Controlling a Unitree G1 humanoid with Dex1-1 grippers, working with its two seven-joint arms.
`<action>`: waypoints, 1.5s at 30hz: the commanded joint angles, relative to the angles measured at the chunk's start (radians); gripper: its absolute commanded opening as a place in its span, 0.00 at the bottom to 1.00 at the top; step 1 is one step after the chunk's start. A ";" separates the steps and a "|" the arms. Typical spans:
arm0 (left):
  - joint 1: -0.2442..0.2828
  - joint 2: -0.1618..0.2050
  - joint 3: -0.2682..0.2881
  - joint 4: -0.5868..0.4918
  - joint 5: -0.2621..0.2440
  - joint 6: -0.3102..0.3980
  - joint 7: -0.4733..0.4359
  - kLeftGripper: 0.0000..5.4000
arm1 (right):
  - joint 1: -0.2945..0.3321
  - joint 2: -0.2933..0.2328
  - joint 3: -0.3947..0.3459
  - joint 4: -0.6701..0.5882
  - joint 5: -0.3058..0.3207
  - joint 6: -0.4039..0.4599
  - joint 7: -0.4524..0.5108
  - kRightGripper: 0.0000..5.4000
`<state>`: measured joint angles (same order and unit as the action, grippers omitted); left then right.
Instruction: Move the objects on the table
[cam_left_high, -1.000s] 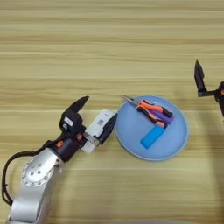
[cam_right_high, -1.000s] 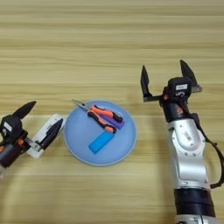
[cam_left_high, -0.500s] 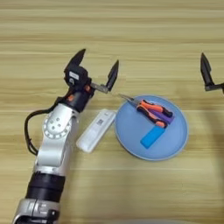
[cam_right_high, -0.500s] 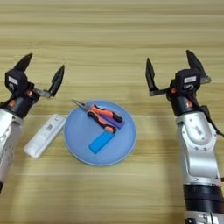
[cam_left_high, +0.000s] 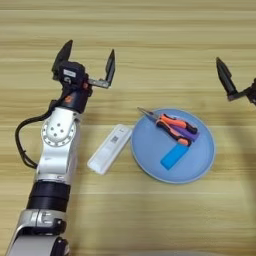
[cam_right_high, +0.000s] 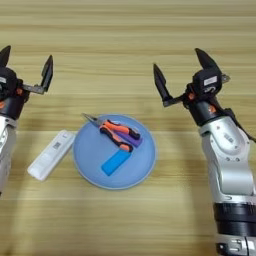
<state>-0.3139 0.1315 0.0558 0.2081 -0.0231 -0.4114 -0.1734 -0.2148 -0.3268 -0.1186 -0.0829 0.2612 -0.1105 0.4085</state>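
A long flat white bar (cam_left_high: 109, 149) with a small label lies on the wooden table (cam_left_high: 150, 45), just left of a round blue plate (cam_left_high: 200, 167). On the plate rest orange-and-black pliers (cam_left_high: 169, 125) and a small bright-blue block (cam_left_high: 174, 156). My left gripper (cam_left_high: 87, 59) hovers open above and left of the bar, holding nothing. Right of the plate, my right gripper (cam_right_high: 182, 70) also stands open and empty, raised above the table.
The plate (cam_right_high: 90, 162) sits in the middle of the table, between both arms. My left forearm (cam_left_high: 56, 150) runs down the left side and my right forearm (cam_right_high: 227, 165) down the right side.
My left gripper let go of the white bar, which now lies beside the plate, and rose up and back. The right gripper has stayed raised and open.
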 joint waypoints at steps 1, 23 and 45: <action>-0.017 0.010 0.020 0.028 0.008 -0.024 0.028 0.99 | -0.034 -0.028 0.025 -0.015 0.024 0.059 0.061 1.00; -0.015 0.013 0.010 0.050 0.048 -0.099 0.078 0.99 | -0.074 -0.132 0.185 0.017 0.102 0.453 0.375 1.00; -0.008 0.009 0.005 0.045 0.049 -0.119 0.081 0.99 | -0.030 -0.130 0.320 0.117 -0.037 0.463 0.398 1.00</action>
<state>-0.3256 0.1374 0.0640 0.2523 0.0208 -0.5210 -0.0953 -0.2457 -0.4544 0.1906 0.0178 0.2426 0.3612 0.7988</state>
